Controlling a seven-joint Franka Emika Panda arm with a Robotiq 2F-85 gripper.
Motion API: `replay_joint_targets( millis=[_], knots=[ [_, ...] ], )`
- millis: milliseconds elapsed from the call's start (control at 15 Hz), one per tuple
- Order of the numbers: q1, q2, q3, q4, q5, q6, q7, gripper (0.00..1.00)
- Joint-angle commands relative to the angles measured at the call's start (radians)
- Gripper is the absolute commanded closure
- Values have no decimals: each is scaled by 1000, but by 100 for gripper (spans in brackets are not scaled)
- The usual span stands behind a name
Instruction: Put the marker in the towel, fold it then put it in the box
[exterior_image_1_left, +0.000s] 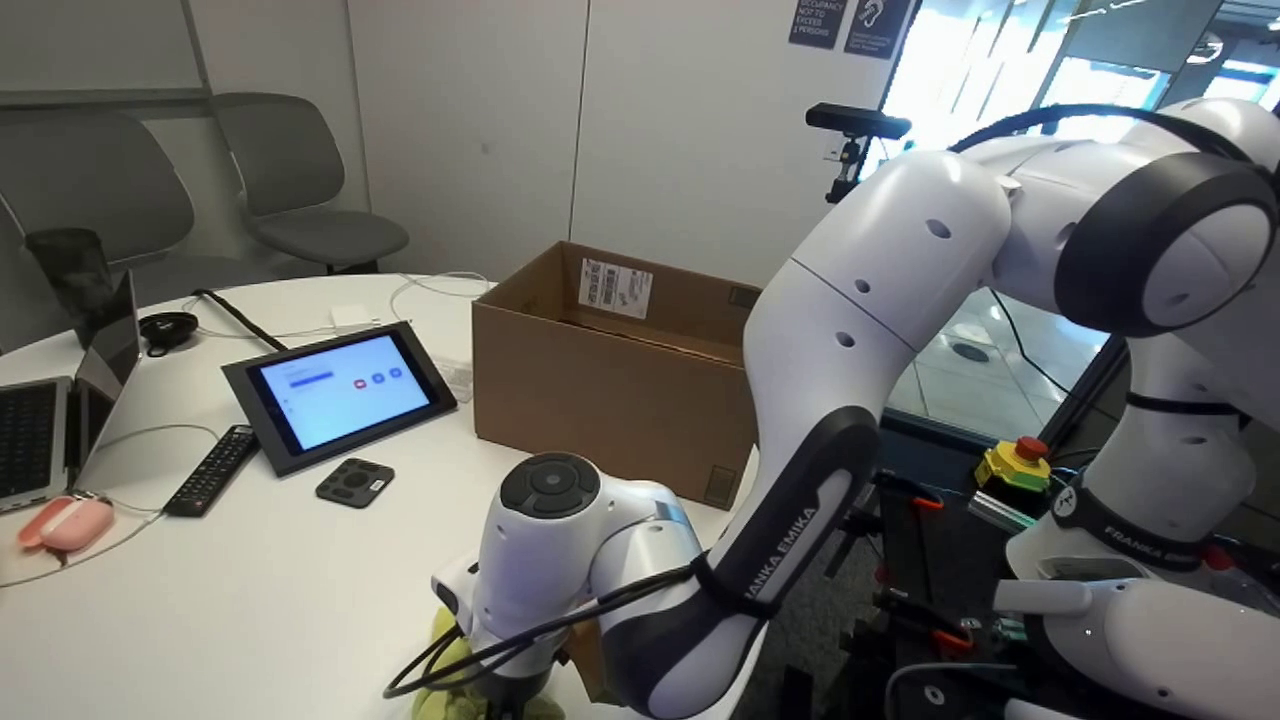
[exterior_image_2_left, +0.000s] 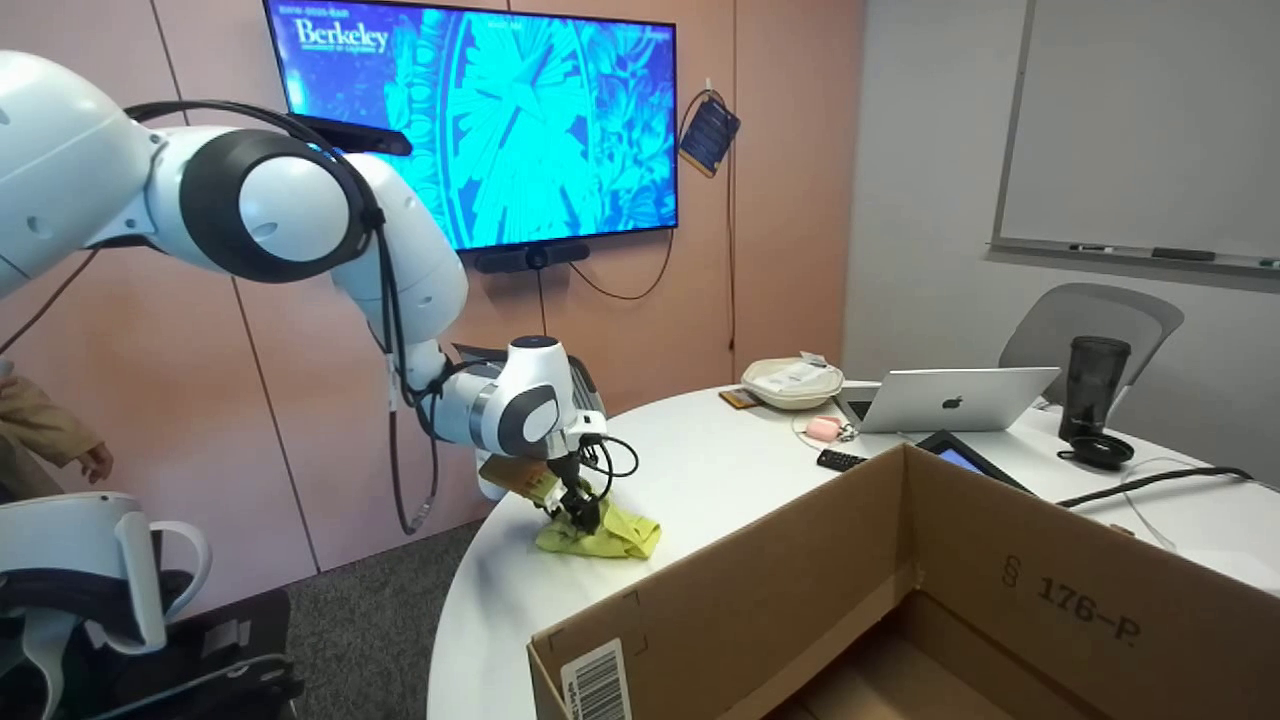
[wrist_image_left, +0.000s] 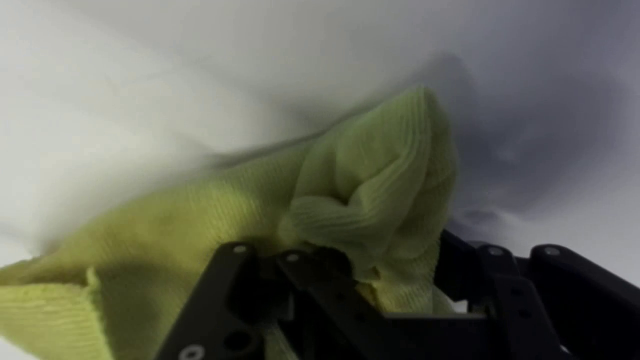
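Pinches a bunched fold of the ribbed yellow towel (wrist_image_left: 380, 215) between the jaws, down at the white bench (exterior_image_2_left: 700, 480) near its curved edge. Has the rest of the cloth lying crumpled beneath. Holds it well apart from the open cardboard box (exterior_image_1_left: 610, 400), upright on the same bench. Shares that bench with a tablet (exterior_image_1_left: 345, 390), a remote control (exterior_image_1_left: 212, 470) and an open Apple laptop (exterior_image_2_left: 985, 402).

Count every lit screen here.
2: the television on the wall and the tablet on the table. The laptop, turned too far away to judge, may hide a third.
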Motion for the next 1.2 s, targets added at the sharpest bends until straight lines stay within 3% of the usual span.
replay_joint_targets(
  millis=[0,200,467,1133],
  knots=[
    [-7,-28,-15,-19,4,-9,20,93],
    [-8,-83,-38,-71,1,1,43,100],
    [7,-214,-99,-182,-11,20,98,95],
    [15,-655,-267,-435,-69,37,320,96]
  ],
)
